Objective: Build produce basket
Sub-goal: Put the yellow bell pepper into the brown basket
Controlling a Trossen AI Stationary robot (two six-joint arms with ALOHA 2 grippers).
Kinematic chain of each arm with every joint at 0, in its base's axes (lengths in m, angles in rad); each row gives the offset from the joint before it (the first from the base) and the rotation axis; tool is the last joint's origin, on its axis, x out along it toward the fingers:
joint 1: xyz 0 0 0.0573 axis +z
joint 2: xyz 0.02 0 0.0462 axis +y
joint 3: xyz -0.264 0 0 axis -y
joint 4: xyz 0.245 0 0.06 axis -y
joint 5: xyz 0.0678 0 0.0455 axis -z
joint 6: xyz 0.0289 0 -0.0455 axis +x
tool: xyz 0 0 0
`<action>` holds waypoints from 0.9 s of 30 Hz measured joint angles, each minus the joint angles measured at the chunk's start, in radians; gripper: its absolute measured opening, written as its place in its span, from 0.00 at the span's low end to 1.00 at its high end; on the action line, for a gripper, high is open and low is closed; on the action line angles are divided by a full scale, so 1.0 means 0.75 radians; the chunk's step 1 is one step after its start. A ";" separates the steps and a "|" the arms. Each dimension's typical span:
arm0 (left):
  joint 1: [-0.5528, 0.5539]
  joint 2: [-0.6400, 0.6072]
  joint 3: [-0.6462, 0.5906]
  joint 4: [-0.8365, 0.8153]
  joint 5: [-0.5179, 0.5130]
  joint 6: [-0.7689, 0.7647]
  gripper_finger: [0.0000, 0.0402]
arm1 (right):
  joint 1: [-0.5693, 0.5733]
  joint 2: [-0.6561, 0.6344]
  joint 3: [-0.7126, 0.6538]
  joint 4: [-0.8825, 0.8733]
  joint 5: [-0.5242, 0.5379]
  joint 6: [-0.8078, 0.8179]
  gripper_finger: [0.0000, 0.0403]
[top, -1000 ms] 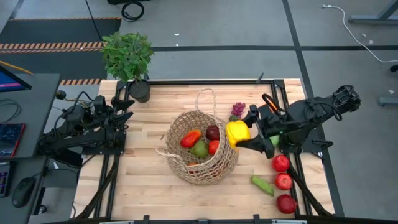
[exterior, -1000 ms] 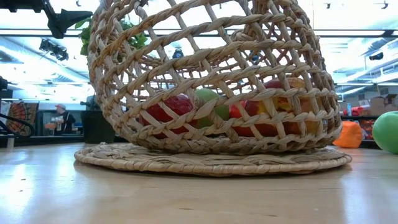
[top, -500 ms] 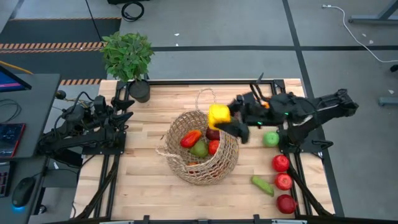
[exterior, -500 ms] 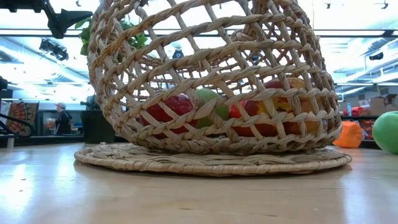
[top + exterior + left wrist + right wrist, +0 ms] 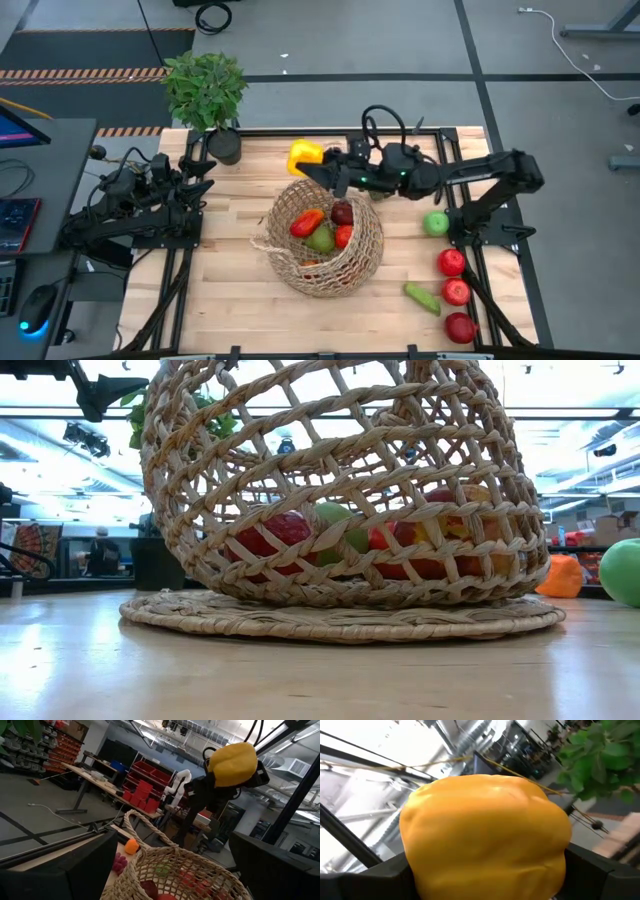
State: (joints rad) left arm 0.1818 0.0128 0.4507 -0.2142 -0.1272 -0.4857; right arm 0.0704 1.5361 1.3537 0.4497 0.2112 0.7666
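- At the table's left edge, the left gripper (image 5: 200, 180) waits beside the potted plant (image 5: 206, 92); its fingers are parted wide.
- Right of that idle arm, the basket (image 5: 325, 272) sits mid-table, its mouth tipped upward, one thin loop handle (image 5: 331, 158) reaching toward the far edge.
- Inside the basket lie a red pepper (image 5: 306, 222), a green pear (image 5: 321, 240), a dark red apple (image 5: 342, 212) and another red fruit (image 5: 344, 236).
- Above the basket's far rim, the right gripper (image 5: 312, 166) is clamped on a yellow pepper (image 5: 304, 155); the pepper is held in the air just beyond the rim, toward the plant, with the basket below and nearer than the fingers.
- Behind this gripper, along its stretched arm, a green apple (image 5: 435, 223) rests on the wood.
- Further right and nearer the front edge, well apart from the gripper, three red apples (image 5: 456, 292) stand in a row, a green cucumber (image 5: 422, 298) lying just beside them.
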 joint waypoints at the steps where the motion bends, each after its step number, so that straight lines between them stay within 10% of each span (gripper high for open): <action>1: 0.000 0.000 0.000 0.001 0.000 0.000 0.97 | 0.000 0.016 0.000 0.033 0.001 0.000 0.83; 11: 0.000 0.000 0.000 0.001 0.000 0.000 0.97 | -0.047 0.040 0.075 0.043 -0.088 -0.069 0.83; 27: 0.000 0.000 0.000 0.001 0.000 0.000 0.97 | -0.247 0.030 0.367 -0.754 -1.024 -0.422 0.83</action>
State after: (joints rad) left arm 0.1818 0.0128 0.4507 -0.2138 -0.1269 -0.4858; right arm -0.1150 1.5587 1.6290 -0.1159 -0.5569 0.4500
